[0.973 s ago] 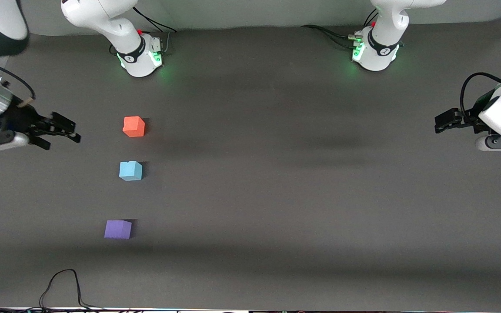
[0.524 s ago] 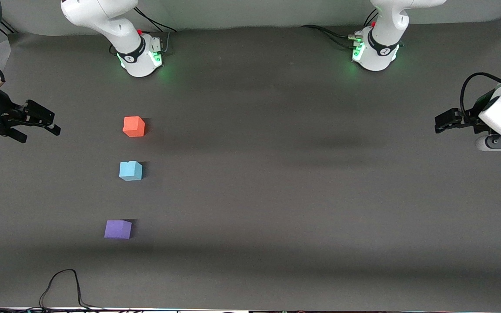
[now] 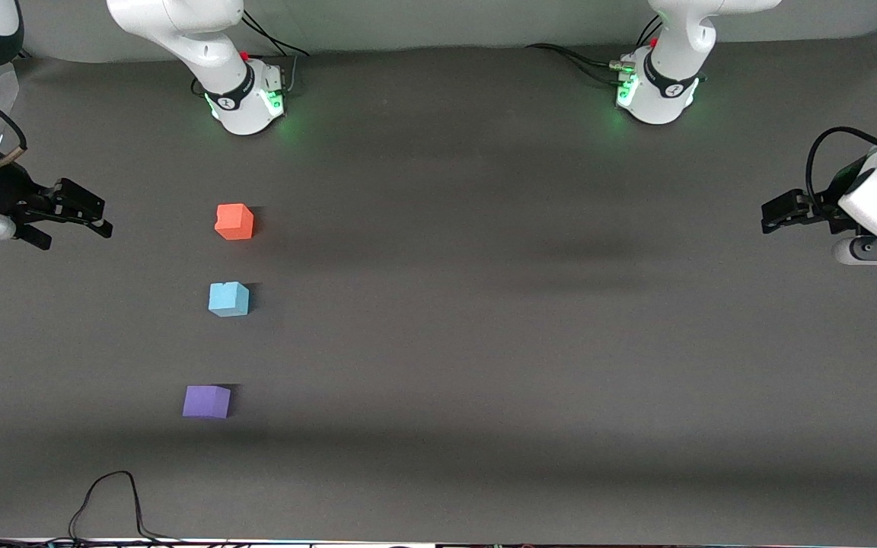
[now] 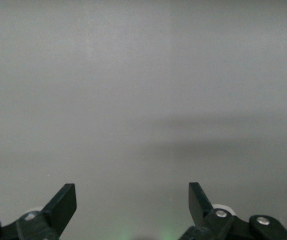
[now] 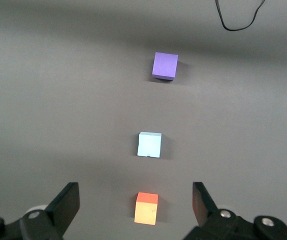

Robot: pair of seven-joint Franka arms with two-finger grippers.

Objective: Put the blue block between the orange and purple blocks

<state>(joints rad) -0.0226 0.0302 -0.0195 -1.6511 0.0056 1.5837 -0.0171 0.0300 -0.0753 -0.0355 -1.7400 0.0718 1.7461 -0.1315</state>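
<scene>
Three small cubes lie in a line on the dark table toward the right arm's end. The orange block [image 3: 234, 221] is farthest from the front camera, the blue block [image 3: 228, 299] sits between, and the purple block [image 3: 206, 402] is nearest. All three show in the right wrist view: orange [image 5: 146, 208], blue [image 5: 149, 144], purple [image 5: 164, 65]. My right gripper [image 3: 73, 222] is open and empty, up in the air at the right arm's end of the table, apart from the blocks. My left gripper [image 3: 773, 215] is open and empty at the left arm's end.
A black cable [image 3: 107, 502] loops on the table near the front edge, closer to the camera than the purple block. The two arm bases [image 3: 244, 95] [image 3: 655, 87] stand along the table's back edge. The left wrist view shows only bare table.
My right gripper has drawn back from the blocks toward the right arm's end of the table, then barely shifted. The blocks and the left arm have not moved.
</scene>
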